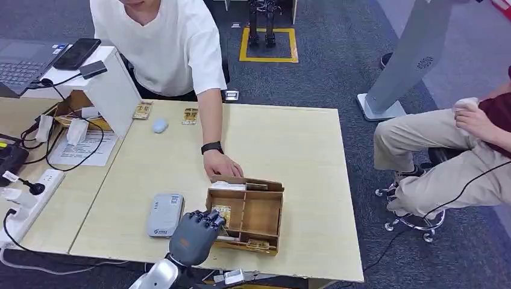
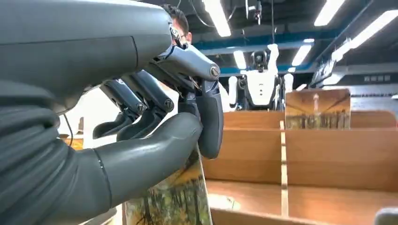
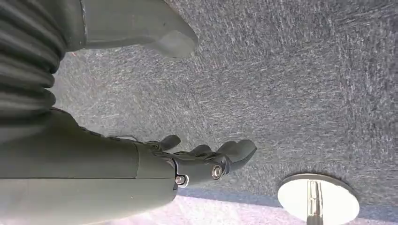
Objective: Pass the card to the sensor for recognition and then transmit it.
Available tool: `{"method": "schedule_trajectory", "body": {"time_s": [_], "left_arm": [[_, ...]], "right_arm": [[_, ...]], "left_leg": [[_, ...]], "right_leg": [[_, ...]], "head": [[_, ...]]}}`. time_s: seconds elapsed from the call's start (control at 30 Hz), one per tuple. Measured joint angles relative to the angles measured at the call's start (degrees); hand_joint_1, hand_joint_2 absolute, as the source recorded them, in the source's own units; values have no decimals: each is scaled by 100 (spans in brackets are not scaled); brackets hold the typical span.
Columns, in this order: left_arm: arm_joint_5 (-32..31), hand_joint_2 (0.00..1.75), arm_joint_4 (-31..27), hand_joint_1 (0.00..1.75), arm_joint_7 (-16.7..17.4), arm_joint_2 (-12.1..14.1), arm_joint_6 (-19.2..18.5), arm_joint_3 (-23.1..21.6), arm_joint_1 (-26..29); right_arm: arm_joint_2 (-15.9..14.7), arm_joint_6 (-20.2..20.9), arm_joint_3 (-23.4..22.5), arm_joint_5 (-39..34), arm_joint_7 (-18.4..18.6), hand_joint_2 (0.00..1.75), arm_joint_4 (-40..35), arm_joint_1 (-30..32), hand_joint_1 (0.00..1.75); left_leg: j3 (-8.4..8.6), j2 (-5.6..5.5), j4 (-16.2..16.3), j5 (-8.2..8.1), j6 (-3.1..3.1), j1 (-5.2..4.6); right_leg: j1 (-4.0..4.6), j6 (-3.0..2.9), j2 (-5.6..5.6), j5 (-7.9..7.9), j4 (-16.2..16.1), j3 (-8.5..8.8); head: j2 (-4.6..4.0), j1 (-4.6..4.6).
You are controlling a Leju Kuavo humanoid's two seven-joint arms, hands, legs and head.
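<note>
A card [image 2: 176,199] is pinched between thumb and fingers of the left hand [image 1: 194,233] at the box [image 1: 265,208] on the desk [image 1: 289,138], seemingly for putting into the box, while the right hand [image 3: 206,159] is hung loosely apart, holding nothing

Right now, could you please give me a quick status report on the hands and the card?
Left hand pinching a card at the wooden box. Right hand hanging over carpet, holding nothing. Sensor beside the box; a person's hand rests at the box's far edge.
</note>
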Motion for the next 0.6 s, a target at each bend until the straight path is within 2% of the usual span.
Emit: {"method": "schedule_trajectory", "body": {"time_s": [0.2,0.4,0.6], "left_arm": [[33,175,-140,175,-101,-4,159,0,100],[44,175,-684,175,-312,-63,192,11,271],[96,175,-990,175,-479,-120,192,94,399]], "right_arm": [[15,0,22,-28,-28,175,0,0,0],[17,0,28,-52,-44,175,0,0,0],[20,0,28,-53,-46,175,0,2,0]], "left_leg": [[0,0,0,0,0,0],[-2,0,0,0,0,-1],[-1,0,0,0,0,0]], "right_leg": [[0,0,0,0,0,0],[-1,0,0,0,0,0],[0,0,-1,0,0,0]], "head": [[-2,0],[-2,0],[-2,0]]}}
